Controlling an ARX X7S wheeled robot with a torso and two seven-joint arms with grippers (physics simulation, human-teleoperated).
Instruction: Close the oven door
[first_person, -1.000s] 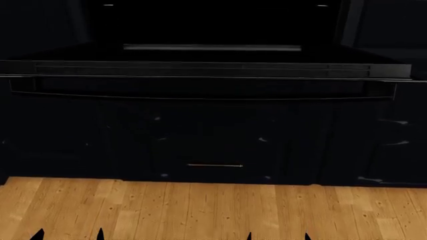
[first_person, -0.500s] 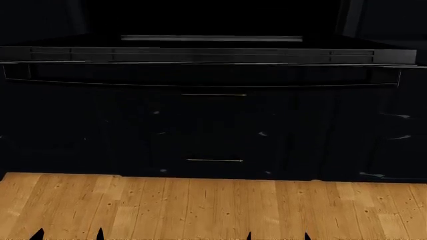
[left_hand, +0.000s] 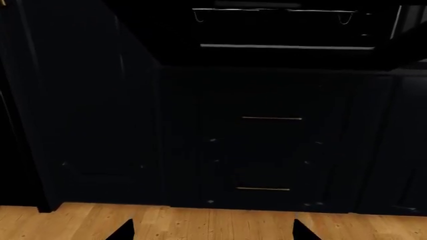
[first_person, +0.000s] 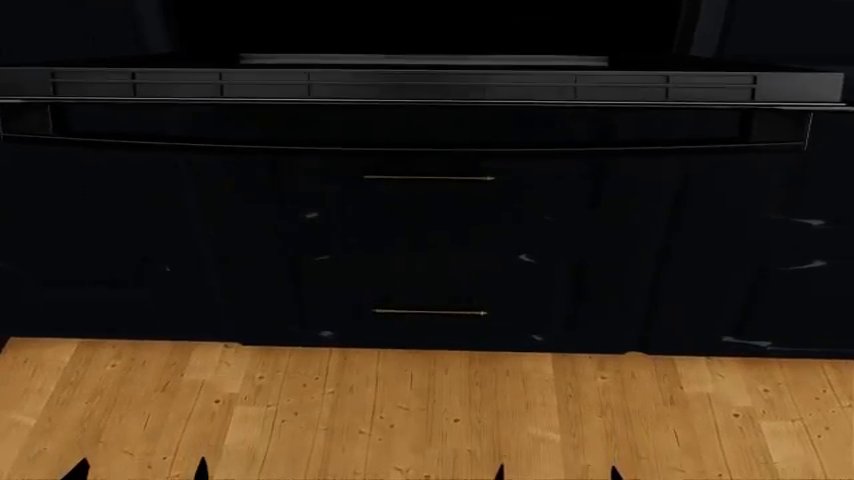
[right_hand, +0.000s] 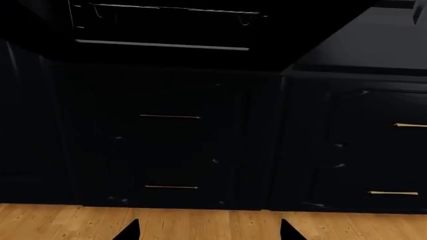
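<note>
Two dark cabinet runs fill most of every view, glossy near-black fronts with faint specular flecks, above a wood floor of light pine-look planks with knots, boards running toward the cabinets. Oven door sits at the top of the head view, hanging open: a wide flat black panel seen edge-on, long axis horizontal across nearly the full frame, free edge pointing out toward the robot. Its edge shows a row of narrow slotted rectangles. Bar handle runs just under that edge, thin, dark, full-width, slightly bowed, with short brackets at both ends. In the left wrist view the oven door shows from below, with the oven cavity and a wire rack above it; same in the right wrist view.

Below the door, two stacked drawer fronts, each with a short thin brass handle: upper handle, lower handle, both horizontal, centred. Right wrist view adds two more brass handles on a neighbouring cabinet.

Left gripper and right gripper: only black pointed fingertips poke in at the frame bottom, spread well apart, holding nothing, over the floor, well short of the door.
</note>
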